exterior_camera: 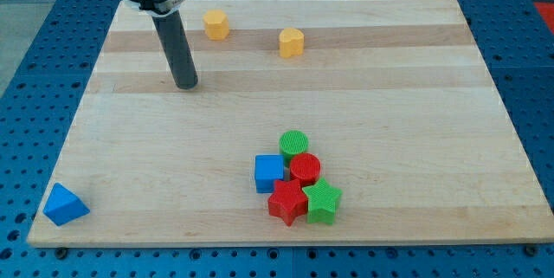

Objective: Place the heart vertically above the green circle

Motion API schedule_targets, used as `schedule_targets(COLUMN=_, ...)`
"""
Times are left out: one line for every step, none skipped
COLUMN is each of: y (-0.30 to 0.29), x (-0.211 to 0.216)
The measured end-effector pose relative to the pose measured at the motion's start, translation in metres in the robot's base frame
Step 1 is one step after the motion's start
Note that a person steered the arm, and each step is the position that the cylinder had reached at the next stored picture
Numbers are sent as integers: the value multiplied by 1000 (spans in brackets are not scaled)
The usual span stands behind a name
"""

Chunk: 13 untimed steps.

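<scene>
The green circle (293,144) lies right of centre toward the view's bottom, at the top of a tight cluster. Two yellow blocks lie near the view's top: one (292,42) looks like the heart and stands almost straight above the green circle, far from it. The other (215,24), to its left, looks like a hexagon. My tip (186,86) rests on the board at upper left, below and left of the yellow hexagon and well left of the heart, touching no block.
Touching the green circle from below are a red circle (305,169) and a blue cube (269,173), then a red star (287,202) and a green star (322,202). A blue triangle (64,204) sits at the board's lower left corner. The wooden board (433,96) lies on a blue perforated table.
</scene>
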State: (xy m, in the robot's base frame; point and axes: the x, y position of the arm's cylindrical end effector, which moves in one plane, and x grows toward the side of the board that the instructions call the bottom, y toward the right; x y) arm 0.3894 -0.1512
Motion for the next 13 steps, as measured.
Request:
schedule_targets(y=0, x=-4)
schedule_targets(y=1, x=-17)
schedule_targets(y=1, x=-24)
schedule_targets(y=1, x=-29)
schedule_targets(y=3, x=-45)
schedule_targets(y=18, x=-75)
schedule_targets(y=44, x=-90)
schedule_targets(y=72, x=-104)
schedule_targets(y=110, x=-111)
schedule_targets(y=141, x=-111)
schedule_targets(y=141, x=-111)
schedule_targets(y=143, x=-111)
schedule_targets(y=154, x=-111)
